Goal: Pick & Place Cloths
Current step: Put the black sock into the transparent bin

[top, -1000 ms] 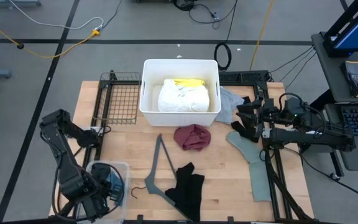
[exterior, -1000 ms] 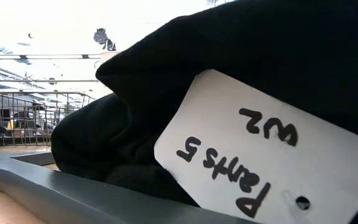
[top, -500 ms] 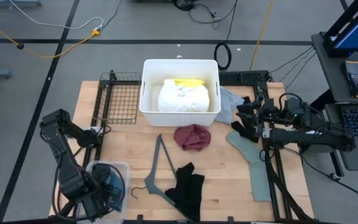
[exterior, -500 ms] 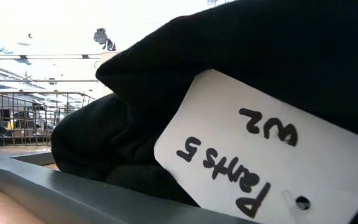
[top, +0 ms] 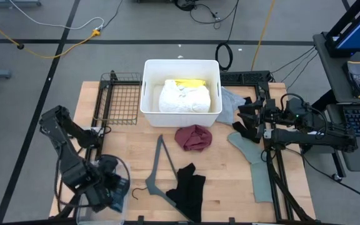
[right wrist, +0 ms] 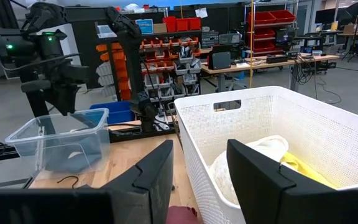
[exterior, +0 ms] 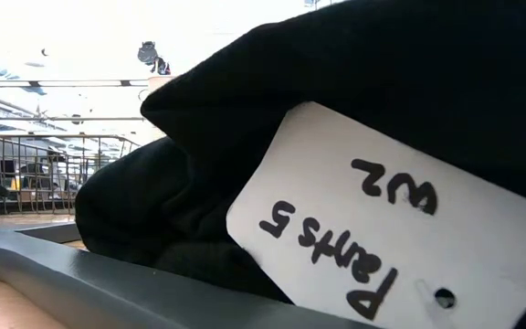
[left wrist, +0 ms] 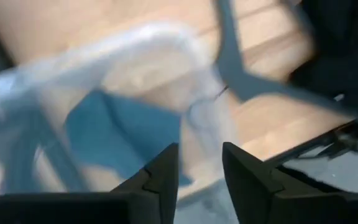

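Since a second ago, left gripper lifted over clear plastic bin, lower left; jaws parted, empty. Right gripper parted. Teal-blue cloth: soft, light; pinch a fold

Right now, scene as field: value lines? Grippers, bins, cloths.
left gripper: open, empty, over the clear bin at the table's front left corner
right gripper: open, empty, parked at the table's right edge
white basket: holds white cloth and yellow cloth
clear bin contents: teal-blue cloth
on table: maroon cloth, black cloth, sage-green cloth, pale grey cloth
hanger: flat beside the black cloth
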Robot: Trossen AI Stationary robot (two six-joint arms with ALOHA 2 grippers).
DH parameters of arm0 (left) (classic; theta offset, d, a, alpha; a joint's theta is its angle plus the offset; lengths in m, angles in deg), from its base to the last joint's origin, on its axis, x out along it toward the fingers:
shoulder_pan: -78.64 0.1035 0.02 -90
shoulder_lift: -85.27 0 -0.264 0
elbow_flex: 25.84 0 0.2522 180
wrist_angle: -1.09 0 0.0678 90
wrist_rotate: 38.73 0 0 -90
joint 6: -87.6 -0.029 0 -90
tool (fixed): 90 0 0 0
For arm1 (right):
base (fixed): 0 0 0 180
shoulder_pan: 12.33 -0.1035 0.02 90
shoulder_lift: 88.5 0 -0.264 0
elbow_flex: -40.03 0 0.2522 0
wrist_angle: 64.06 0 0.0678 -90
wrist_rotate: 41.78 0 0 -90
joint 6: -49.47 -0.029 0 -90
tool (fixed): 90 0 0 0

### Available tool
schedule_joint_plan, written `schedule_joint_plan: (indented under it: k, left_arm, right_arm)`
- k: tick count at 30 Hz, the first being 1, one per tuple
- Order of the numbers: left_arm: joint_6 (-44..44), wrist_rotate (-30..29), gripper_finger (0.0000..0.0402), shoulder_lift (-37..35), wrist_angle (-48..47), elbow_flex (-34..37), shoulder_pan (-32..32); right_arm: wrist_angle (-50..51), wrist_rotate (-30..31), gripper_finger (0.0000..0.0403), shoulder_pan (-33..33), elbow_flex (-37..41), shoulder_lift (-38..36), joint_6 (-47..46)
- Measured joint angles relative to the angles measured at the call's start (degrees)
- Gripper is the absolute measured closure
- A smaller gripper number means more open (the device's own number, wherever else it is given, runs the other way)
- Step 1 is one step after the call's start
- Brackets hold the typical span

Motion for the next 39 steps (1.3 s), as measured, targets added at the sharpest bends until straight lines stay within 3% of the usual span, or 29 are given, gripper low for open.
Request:
schedule_joint_plan:
  k: [16,27,39]
  left_arm:
    - [-33.72,-10.55,0.0397,-0.08,19.02,-0.02,14.21]
    - [-63.39,-17.29,0.0395,-0.08,35.03,-0.02,19.68]
    - [-74.95,-15.17,0.0399,-0.08,35.07,-0.02,25.42]
  right_arm:
    - [0.02,-0.02,0.0261,0.0,0.0,0.0,-0.02]
    - [0.37,-0.02,0.0261,-0.02,0.0,-0.02,-3.65]
    - [13.01,-0.02,0.0261,-0.02,-0.31,1.52,-8.84]
